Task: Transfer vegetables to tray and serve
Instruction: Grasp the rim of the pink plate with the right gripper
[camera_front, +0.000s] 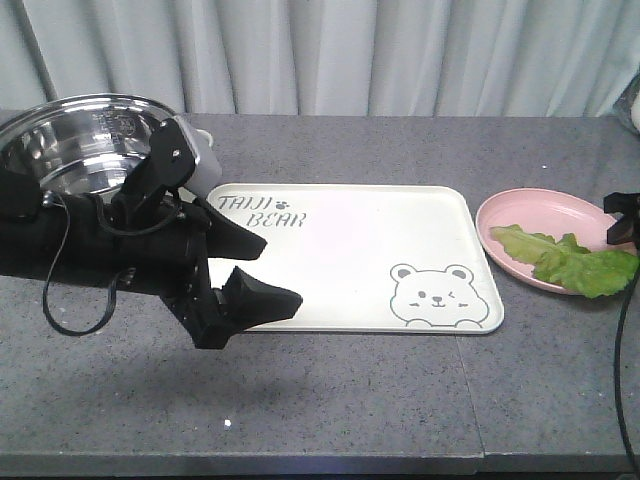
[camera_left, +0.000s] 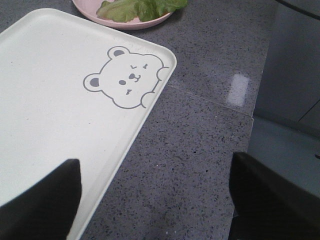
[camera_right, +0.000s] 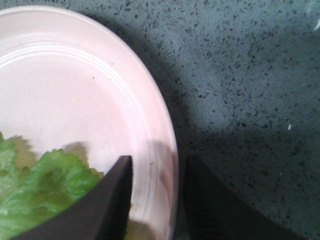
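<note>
The vegetables are one ruffled green lettuce leaf (camera_front: 570, 262) (camera_left: 140, 9) (camera_right: 40, 190) lying on a round pink plate (camera_front: 540, 205) (camera_right: 75, 90) at the right. To the plate's left, the cream tray (camera_front: 350, 250) (camera_left: 50, 100) with the bear drawing lies with nothing on it. My right gripper (camera_front: 620, 215) (camera_right: 156, 167) is at the plate's far right rim, open by a narrow gap. One finger is over the plate's inside beside the leaf, the other outside the rim. My left gripper (camera_front: 280, 273) (camera_left: 155, 200) hangs wide open over the tray's front left corner, holding nothing.
A steel pot (camera_front: 75, 135) stands at the back left behind my left arm. Grey curtains close off the back of the speckled grey counter (camera_front: 400, 400). The counter's front edge runs along the bottom of the front view.
</note>
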